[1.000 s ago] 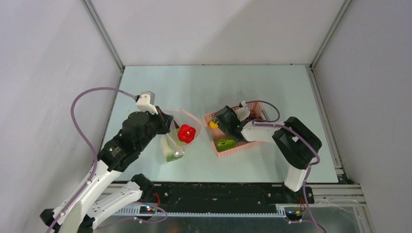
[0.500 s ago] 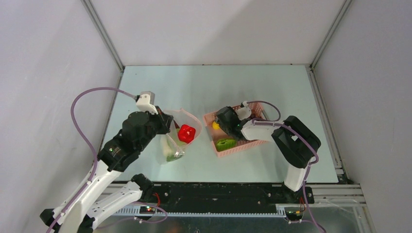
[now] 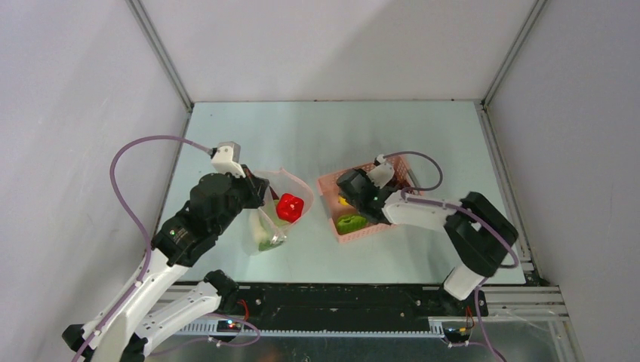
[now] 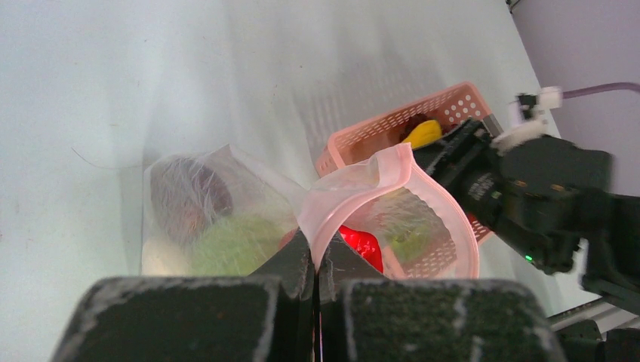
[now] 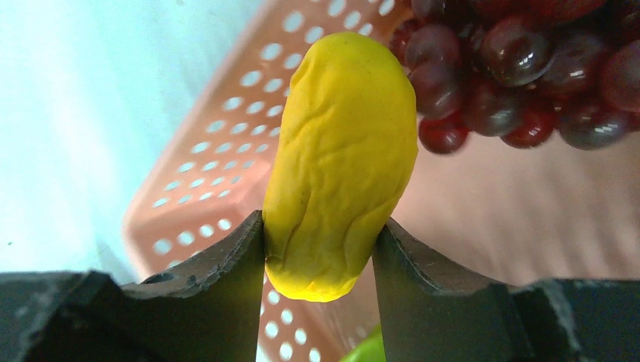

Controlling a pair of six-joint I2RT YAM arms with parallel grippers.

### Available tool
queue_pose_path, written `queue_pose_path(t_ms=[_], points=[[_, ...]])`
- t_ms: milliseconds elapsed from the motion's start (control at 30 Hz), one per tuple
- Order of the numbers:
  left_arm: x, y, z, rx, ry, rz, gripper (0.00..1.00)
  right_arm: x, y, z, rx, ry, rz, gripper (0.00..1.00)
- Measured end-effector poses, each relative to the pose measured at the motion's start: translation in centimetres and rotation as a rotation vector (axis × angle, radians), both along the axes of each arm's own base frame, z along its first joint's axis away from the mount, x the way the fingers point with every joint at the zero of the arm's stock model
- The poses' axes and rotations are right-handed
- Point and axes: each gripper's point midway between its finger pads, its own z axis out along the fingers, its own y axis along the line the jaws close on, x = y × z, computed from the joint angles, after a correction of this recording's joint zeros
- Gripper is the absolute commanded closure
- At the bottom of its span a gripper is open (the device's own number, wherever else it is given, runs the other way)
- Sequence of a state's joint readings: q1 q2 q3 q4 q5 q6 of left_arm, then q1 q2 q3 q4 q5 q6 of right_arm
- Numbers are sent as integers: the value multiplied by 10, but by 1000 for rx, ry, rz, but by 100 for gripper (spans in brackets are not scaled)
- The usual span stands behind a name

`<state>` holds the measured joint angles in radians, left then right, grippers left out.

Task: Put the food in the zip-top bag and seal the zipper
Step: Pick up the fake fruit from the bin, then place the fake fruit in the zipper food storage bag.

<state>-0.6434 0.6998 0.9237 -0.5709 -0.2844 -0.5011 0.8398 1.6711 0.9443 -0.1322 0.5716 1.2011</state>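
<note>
The zip-top bag (image 3: 272, 220) hangs open on the left. My left gripper (image 4: 315, 260) is shut on its pinkish zipper (image 4: 392, 162) edge. Inside the bag lie a red piece (image 4: 364, 245), a leafy green piece (image 4: 234, 245) and a dark brownish one (image 4: 185, 197). Reaching into the pink basket (image 3: 375, 229), my right gripper (image 5: 317, 256) has both fingers pressed against the sides of a yellow food piece (image 5: 343, 166). Dark maroon grapes (image 5: 513, 68) lie just behind it. A lime-green piece (image 3: 350, 223) rests at the basket's near end.
The basket sits right of the bag with a narrow strip of table between them. My right arm's black wrist (image 4: 528, 196) stands close beyond the bag's mouth. Metal frame posts (image 3: 162, 53) and white walls enclose the table.
My right gripper has moved slightly right over the basket and narrowed its fingers onto the yellow piece, with the right elbow swung outward. The left arm and bag have held still.
</note>
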Motion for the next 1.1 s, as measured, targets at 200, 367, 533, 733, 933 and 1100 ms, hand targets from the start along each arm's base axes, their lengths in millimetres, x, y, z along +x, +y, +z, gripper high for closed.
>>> queue_pose_path(t_ms=[200, 367, 533, 733, 933, 1100], points=[[1, -1, -2, 4, 7, -2, 100, -17, -1, 83, -67, -212, 74, 76], [3, -3, -4, 4, 14, -3, 100, -36, 18, 159, -104, -444, 250, 78], [3, -4, -3, 1, 14, -4, 100, -68, 57, 220, -35, -658, 503, 77], [3, -4, -3, -1, 14, -5, 100, -115, 105, 270, 78, -894, 815, 75], [3, -4, -3, 0, 14, -5, 100, -136, 134, 284, 144, -1026, 960, 73], [3, -4, -3, -1, 14, -6, 100, -136, 152, 258, 118, -997, 1020, 67]])
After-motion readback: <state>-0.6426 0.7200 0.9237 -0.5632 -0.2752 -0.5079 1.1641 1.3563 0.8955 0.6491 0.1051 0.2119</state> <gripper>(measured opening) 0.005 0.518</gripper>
